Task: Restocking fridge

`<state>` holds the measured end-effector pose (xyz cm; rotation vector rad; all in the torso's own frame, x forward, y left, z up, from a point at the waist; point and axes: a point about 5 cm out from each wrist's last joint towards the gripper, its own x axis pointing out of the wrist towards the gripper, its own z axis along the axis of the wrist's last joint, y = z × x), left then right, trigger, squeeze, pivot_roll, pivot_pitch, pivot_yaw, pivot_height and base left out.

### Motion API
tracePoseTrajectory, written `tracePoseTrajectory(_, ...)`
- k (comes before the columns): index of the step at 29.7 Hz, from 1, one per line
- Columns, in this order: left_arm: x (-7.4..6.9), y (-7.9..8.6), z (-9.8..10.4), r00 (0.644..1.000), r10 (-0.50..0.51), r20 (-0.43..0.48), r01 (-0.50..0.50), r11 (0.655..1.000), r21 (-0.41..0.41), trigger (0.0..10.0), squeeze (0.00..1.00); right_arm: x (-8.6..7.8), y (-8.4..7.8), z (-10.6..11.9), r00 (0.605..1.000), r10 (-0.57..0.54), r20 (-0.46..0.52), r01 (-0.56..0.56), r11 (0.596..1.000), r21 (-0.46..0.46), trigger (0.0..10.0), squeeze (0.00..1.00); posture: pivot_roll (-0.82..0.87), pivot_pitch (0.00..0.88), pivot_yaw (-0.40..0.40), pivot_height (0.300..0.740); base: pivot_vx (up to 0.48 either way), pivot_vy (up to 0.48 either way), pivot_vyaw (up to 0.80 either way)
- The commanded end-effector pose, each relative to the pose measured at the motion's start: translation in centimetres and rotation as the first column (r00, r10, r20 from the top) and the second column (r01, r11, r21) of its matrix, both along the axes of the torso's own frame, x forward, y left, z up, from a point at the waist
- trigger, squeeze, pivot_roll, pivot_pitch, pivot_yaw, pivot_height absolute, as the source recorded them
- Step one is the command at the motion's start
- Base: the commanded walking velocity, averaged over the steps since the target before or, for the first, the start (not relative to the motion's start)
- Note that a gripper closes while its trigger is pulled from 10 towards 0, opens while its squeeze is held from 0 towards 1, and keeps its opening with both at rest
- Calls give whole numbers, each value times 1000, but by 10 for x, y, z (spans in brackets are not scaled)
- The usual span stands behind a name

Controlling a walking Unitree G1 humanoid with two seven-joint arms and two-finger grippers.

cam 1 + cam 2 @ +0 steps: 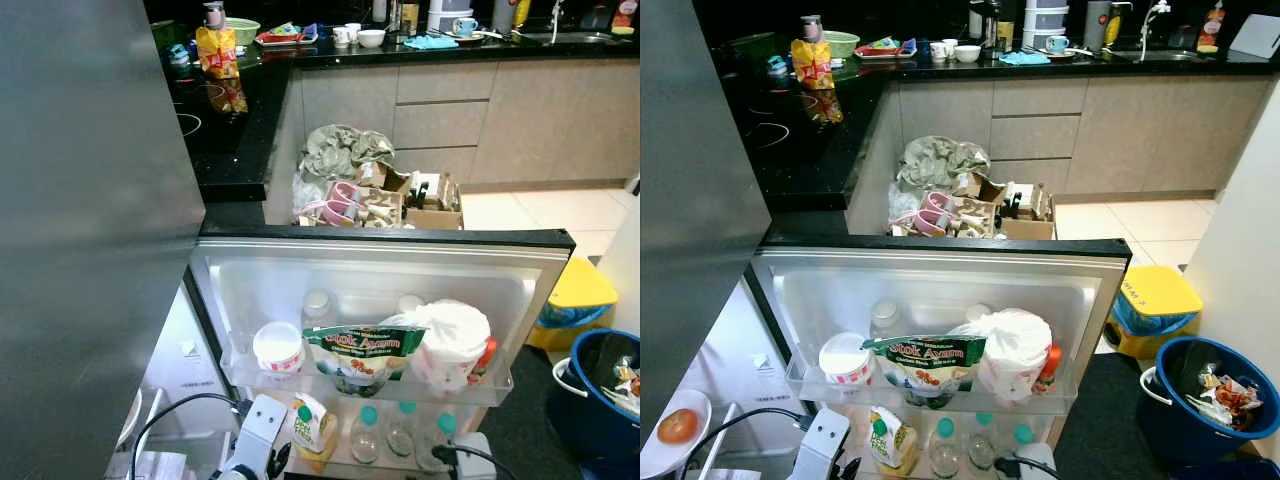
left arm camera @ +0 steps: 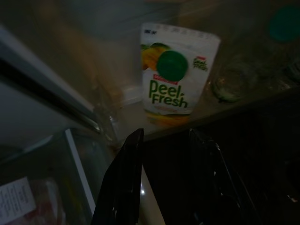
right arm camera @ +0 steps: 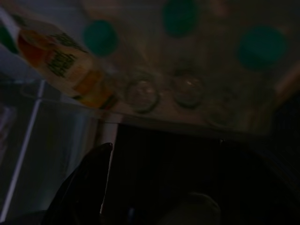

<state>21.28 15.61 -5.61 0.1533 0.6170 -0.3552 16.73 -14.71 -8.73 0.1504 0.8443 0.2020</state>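
The fridge door (image 1: 380, 262) stands open in front of me. Its upper shelf holds a white tub (image 1: 278, 348), a green "Stok Ayam" packet (image 1: 362, 350) and a white bag (image 1: 452, 340). On the lower shelf stand a Peel Fresh juice carton (image 1: 312, 428) and several green-capped bottles (image 1: 366, 435). My left gripper (image 2: 165, 133) is open and empty, a short way in front of the carton (image 2: 176, 70) and apart from it. Low before the bottles (image 3: 140, 93) is my right gripper (image 1: 455, 455), in a very dark wrist view.
A grey fridge door (image 1: 80, 200) fills the left side. Beyond the open door lie a box of clutter (image 1: 375, 195) and black counters (image 1: 240, 150). On the floor to the right are a yellow bin (image 1: 580, 290) and a blue bucket (image 1: 600, 390). A tomato on a plate (image 1: 678, 425) sits low left.
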Motion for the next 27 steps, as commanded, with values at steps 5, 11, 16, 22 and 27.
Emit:
tracePoseTrajectory(5, -3, 2, -2, 999, 44, -15, -44, 999, -26, 10000, 0, 0, 6, 1, 999, -19, 26, 18, 999, 29, 10000, 0, -74, 9, 1, 709, 0, 0, 0)
tracePoseTrajectory(11, 1, -1, 1, 1000, 28, 12, -27, 999, -47, 10000, 0, -8, 6, -1, 999, -26, 39, 26, 1000, 7, 10000, 0, -79, 18, 5, 734, 0, 0, 0)
tracePoseTrajectory(16, 1, 0, 2, 1000, 28, 12, -28, 999, -45, 10000, 0, -17, 10, -5, 999, -37, 18, 38, 999, -9, 10000, 0, -81, 21, 9, 734, 0, 0, 0)
tracePoseTrajectory(22, 3, 0, 2, 999, 36, 2, -36, 998, -43, 10000, 0, -31, 13, -10, 999, -43, -8, 43, 999, -17, 10000, 0, -80, 20, 13, 734, 0, 0, 0)
tracePoseTrajectory(27, 6, 0, 4, 999, 52, 8, -51, 997, -63, 10000, 0, -37, 18, -11, 999, -44, -6, 44, 999, -14, 10000, 0, -82, 26, 13, 734, 0, 0, 0)
